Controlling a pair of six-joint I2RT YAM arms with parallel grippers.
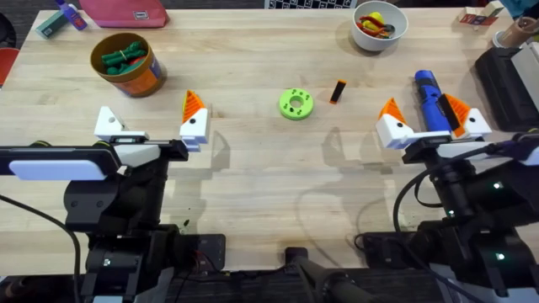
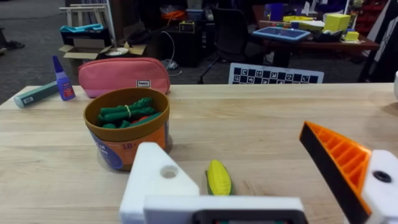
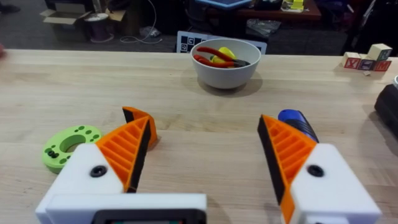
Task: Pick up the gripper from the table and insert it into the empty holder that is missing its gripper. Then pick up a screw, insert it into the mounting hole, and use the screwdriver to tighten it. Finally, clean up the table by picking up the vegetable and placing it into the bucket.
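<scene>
The lime-green holder [image 1: 296, 103] [image 3: 68, 144] lies mid-table. The small dark block [image 1: 338, 91] with its orange edge lies just right of it, and in the right wrist view the block [image 3: 133, 114] peeks out behind one finger. The blue screwdriver [image 1: 431, 97] [image 3: 297, 122] lies between my right gripper's [image 1: 429, 119] [image 3: 205, 152] open fingers. My left gripper [image 1: 152, 123] [image 2: 249, 174] stands open near the orange bucket [image 1: 126, 63] [image 2: 127, 124], which holds green pieces. The yellow vegetable [image 2: 219, 178] lies on the table between the left fingers. I cannot make out a screw.
A white bowl [image 1: 380, 25] [image 3: 225, 59] with red and yellow items stands at the back right. A pink pouch [image 1: 126, 10] [image 2: 124, 76] and a glue bottle [image 2: 63, 79] sit at the back left. Wooden blocks [image 3: 365, 60] and a dark box [image 1: 509, 71] are at the right edge.
</scene>
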